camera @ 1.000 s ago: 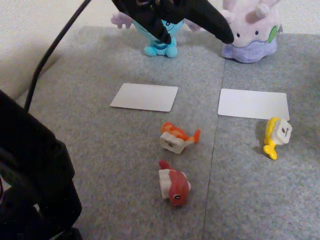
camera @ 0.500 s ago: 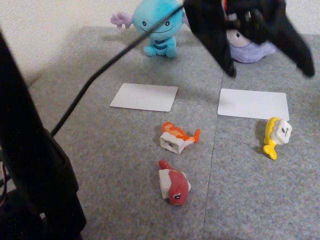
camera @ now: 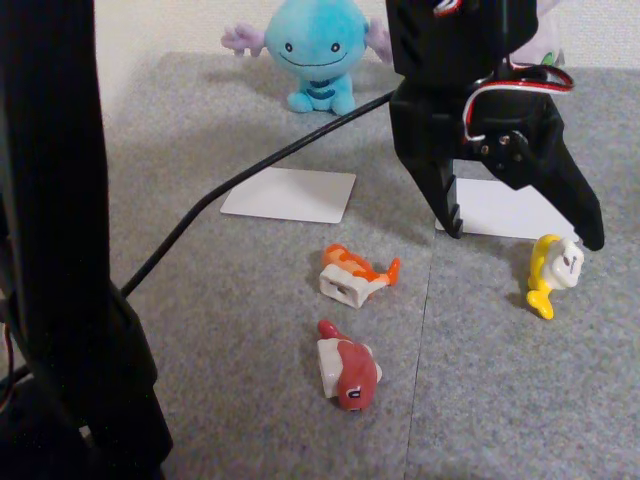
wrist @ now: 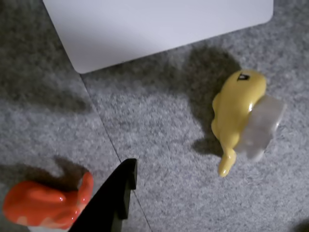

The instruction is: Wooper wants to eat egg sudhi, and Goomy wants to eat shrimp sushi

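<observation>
— Wooper (camera: 318, 50), blue and smiling, upright at mat's far edge; Goomy mostly hidden.
— Egg sudhi (camera: 551, 272) tipped sideways at right; shrimp sushi (camera: 356, 276) toppled mid-mat.

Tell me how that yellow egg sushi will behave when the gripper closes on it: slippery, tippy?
The egg sushi looks glossy and hard, so its curved yellow top may slip between the fingers. It lies on its side on the carpet, so a one-sided nudge would probably tip or spin it. It looks small and likely light. The gripper is open beside it.
</observation>
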